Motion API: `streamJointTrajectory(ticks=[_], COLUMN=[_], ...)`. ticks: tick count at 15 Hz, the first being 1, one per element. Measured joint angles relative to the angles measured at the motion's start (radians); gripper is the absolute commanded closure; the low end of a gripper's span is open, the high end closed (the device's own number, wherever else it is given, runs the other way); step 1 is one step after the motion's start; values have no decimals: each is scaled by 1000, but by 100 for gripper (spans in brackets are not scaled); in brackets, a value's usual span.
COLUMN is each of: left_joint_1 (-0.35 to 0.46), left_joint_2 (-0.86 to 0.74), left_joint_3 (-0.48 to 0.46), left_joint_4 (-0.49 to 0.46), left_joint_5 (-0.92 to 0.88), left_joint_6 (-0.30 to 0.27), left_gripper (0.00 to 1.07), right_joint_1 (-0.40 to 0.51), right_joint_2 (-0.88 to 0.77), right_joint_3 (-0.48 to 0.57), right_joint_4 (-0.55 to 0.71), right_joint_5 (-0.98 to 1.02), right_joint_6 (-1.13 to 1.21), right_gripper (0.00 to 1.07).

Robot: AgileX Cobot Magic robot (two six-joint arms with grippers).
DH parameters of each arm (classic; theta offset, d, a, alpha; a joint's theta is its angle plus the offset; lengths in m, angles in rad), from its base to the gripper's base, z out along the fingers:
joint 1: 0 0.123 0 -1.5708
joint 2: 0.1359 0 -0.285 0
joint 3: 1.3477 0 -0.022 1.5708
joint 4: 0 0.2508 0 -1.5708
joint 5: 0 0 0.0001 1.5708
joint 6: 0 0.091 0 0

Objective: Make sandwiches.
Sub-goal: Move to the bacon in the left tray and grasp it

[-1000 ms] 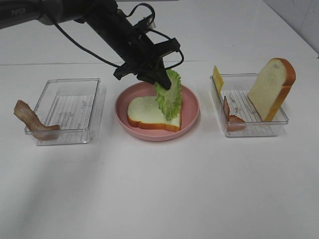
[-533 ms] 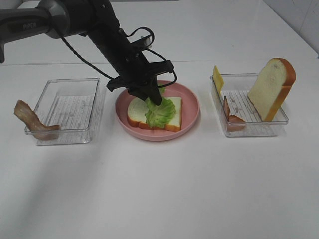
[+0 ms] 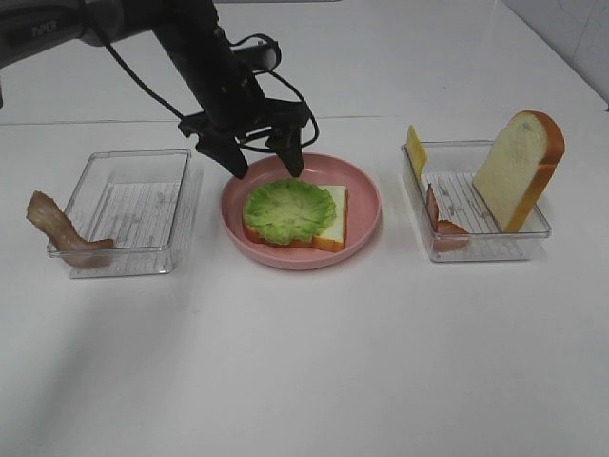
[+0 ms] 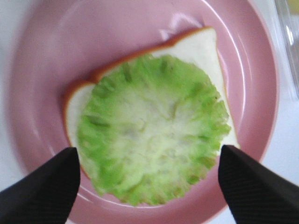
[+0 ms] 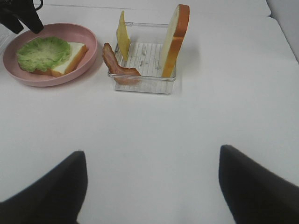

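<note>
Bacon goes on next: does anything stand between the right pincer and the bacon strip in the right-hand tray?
Nothing visible does. Only bare table lies between the right pincer and the clear tray; the bacon strip lies at one end, uncovered, beside the cheese square.

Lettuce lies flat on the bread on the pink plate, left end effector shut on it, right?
No: the left end effector is open, not gripping the lettuce, per the left wrist view. The lettuce does lie flat on the bread on the pink plate.
</note>
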Motion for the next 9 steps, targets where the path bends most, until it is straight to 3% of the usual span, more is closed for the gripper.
streamJointTrajectory(ticks=[3, 9], left_joint_1=[14, 90], left_joint_2=[-28, -157], left_joint_3=[-77, -55], left_joint_4=[115, 196], left_joint_5=[1, 4], left_joint_6=[0, -34], left_gripper=[29, 29], right_joint_1=[0, 0], right_joint_2=[0, 0], right_joint_3=[0, 0], right_joint_4=[0, 0], right_joint_5=[0, 0], right_joint_6=[0, 0], right_gripper=[33, 33])
